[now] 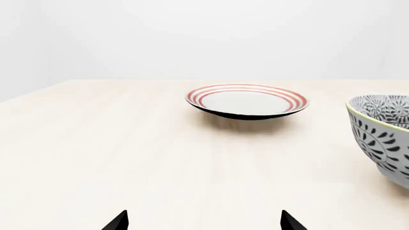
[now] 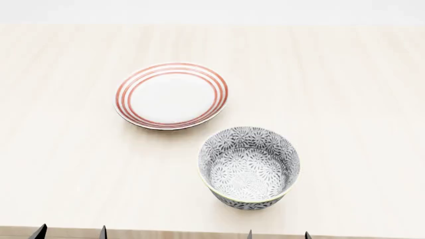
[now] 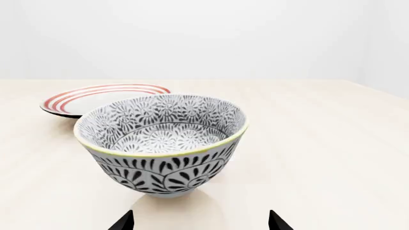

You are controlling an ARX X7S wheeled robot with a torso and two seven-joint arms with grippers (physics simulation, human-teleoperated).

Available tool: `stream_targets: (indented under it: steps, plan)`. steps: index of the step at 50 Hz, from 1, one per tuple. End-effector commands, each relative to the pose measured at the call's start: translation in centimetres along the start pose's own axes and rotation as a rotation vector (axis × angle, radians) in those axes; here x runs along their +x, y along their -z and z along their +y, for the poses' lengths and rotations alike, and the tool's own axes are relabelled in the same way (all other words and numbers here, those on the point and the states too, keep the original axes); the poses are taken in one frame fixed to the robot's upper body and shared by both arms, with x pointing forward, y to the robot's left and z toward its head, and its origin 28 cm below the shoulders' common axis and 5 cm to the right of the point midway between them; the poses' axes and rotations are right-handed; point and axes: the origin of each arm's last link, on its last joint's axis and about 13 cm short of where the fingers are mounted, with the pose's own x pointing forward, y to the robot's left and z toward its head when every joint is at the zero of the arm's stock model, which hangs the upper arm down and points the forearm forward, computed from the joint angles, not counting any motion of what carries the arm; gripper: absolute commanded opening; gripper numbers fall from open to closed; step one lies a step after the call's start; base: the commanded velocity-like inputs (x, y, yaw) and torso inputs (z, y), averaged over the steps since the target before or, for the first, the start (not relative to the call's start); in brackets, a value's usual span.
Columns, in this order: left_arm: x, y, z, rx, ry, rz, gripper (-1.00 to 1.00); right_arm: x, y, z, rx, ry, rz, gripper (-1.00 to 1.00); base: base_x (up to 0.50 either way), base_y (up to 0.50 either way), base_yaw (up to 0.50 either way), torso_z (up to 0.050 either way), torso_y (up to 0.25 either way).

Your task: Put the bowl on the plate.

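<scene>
Pale wood tabletop (image 2: 345, 89) w/ a plain white wall behind it. You've got the plate (image 2: 172, 95) sitting flat toward the far left, red rings round the rim, centre bare. The bowl (image 2: 249, 167) stands upright on the tabletop, nearer to you and to the right of the plate, just beside it but not touching; nothing inside it. Your left hand (image 1: 204, 221) shows only two dark fingertips, set apart, low over bare wood facing the plate, touching nothing. Your right hand (image 3: 200, 221) also has its tips spread apart, right in front of the bowl, close but w/o contact. In the head view, both hands' tips poke in at the near edge.
</scene>
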Motion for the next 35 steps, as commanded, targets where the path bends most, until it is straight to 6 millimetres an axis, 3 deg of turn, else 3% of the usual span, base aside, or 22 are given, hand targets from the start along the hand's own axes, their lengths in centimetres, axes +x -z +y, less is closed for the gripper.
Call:
stream_targets:
  steps: [1,21,23,24,35]
  plan:
    - [0.03,0.04,0.01,0.0,-0.001,0.002,1.0,-0.04,-0.07,0.04,0.009,-0.002,-0.003,1.0,0.0,0.0,0.0,0.0,0.0]
    - [0.02,0.05,-0.04,0.016,-0.005,0.009,1.0,-0.06,0.03,0.03,0.016,0.005,0.006,1.0,0.0,0.0,0.0,0.0,0.0]
    - [0.58,-0.72,0.32,0.023,0.003,-0.047,1.0,-0.12,-0.08,-0.02,0.01,0.016,-0.024,1.0,0.0,0.0,0.0,0.0,0.0]
    - [-0.03,0.07,-0.03,0.018,-0.003,0.008,1.0,-0.05,0.08,0.03,0.015,0.006,0.007,1.0,0.0,0.0,0.0,0.0,0.0]
    - [-0.07,0.07,-0.06,0.021,-0.011,0.013,1.0,-0.05,0.06,0.06,0.013,0.005,0.005,1.0,0.0,0.0,0.0,0.0,0.0]
